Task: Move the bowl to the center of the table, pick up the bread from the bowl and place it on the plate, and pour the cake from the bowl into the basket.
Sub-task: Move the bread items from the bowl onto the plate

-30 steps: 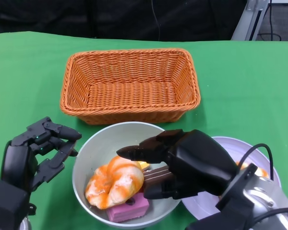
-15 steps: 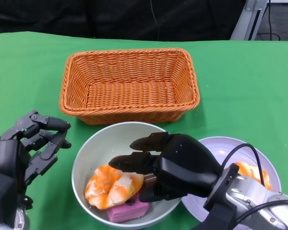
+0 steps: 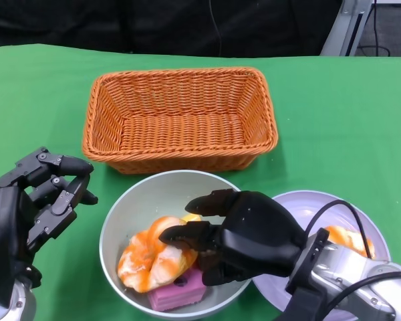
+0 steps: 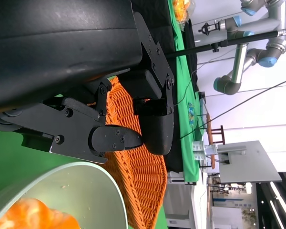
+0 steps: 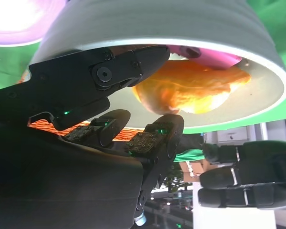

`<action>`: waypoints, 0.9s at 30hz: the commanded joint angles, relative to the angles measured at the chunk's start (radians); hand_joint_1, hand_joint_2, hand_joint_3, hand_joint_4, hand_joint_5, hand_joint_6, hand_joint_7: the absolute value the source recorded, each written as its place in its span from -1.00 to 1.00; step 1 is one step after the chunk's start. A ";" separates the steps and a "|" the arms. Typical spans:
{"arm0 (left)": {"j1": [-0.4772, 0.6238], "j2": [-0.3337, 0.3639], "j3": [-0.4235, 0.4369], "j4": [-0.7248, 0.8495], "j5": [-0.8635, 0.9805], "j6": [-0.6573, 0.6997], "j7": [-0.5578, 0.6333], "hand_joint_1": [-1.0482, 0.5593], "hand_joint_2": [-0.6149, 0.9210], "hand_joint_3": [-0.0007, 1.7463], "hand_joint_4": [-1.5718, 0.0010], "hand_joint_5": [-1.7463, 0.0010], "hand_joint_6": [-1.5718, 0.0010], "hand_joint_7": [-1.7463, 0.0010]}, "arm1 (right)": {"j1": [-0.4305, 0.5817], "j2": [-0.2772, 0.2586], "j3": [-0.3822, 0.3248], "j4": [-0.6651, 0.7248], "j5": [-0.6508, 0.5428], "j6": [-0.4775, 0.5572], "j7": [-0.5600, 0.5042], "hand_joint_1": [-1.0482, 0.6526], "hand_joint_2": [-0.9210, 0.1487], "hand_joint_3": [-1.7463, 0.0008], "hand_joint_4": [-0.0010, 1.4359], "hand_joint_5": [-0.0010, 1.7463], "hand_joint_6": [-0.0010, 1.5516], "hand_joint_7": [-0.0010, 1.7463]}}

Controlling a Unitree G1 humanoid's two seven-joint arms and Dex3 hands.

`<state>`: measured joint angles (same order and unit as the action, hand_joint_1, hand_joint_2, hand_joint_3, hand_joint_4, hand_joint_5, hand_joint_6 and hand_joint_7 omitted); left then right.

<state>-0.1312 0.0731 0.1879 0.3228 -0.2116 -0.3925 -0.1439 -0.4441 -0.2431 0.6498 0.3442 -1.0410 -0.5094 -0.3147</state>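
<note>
Reaching into the bowl, the right hand hovers unclenched over the bread.

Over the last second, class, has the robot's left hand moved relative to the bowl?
Yes. The left hand has drawn back from the bowl toward the table's left edge, widening the green gap between them; the bowl itself has stayed put below the basket.
</note>
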 commanded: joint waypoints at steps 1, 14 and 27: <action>0.015 0.011 0.010 -0.029 0.005 0.016 0.007 0.15 0.95 -0.64 -0.01 -0.55 -0.11 -0.09 | -0.026 -0.001 0.026 0.040 -0.029 0.003 -0.045 -0.63 -0.99 0.98 -0.06 -0.97 -0.16 -0.99; 0.019 0.010 0.011 -0.037 0.013 0.023 0.004 0.12 0.92 -0.57 0.02 -0.57 -0.08 -0.12 | -0.045 0.064 0.056 0.098 -0.051 0.095 -0.189 -0.56 -1.00 0.93 0.03 -0.94 -0.11 -0.99; 0.015 0.005 0.010 -0.023 0.024 0.010 0.011 0.16 0.86 -0.47 0.06 -0.61 -0.04 -0.20 | -0.066 0.096 0.068 0.124 -0.045 0.135 -0.198 -0.52 -1.00 0.98 0.10 -0.94 -0.07 -0.98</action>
<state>-0.1138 0.0695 0.1881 0.2933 -0.1915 -0.3762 -0.1433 -0.4952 -0.1522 0.7179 0.4562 -1.0922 -0.3790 -0.5000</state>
